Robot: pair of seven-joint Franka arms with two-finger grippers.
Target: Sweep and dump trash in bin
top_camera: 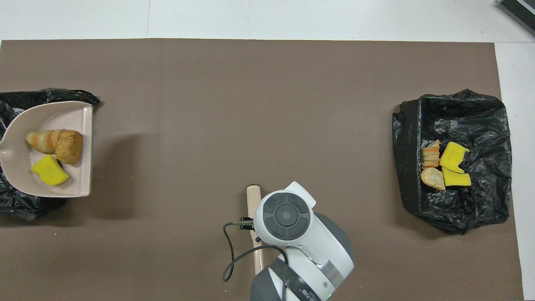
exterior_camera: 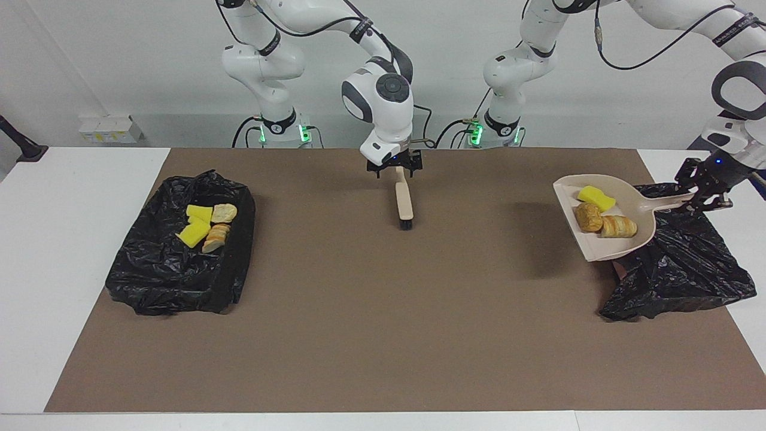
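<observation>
My left gripper [exterior_camera: 699, 193] is shut on the handle of a beige dustpan [exterior_camera: 598, 248] and holds it raised over the edge of a black bag-lined bin [exterior_camera: 676, 269] at the left arm's end. The trash in the pan is a yellow sponge chunk [exterior_camera: 595, 196], a bread piece [exterior_camera: 589, 216] and a croissant piece [exterior_camera: 618, 227]. The pan [top_camera: 62, 115] and its trash [top_camera: 49, 170] also show in the overhead view, where the left gripper is out of view. My right gripper [exterior_camera: 395, 172] is open just over the handle end of a brush [exterior_camera: 404, 200] that lies on the mat.
A second black bag-lined bin [exterior_camera: 179, 281] stands at the right arm's end and holds several sponge and bread scraps [exterior_camera: 206, 227]. It also shows in the overhead view [top_camera: 459, 113]. A brown mat [exterior_camera: 383, 311] covers the table between the bins.
</observation>
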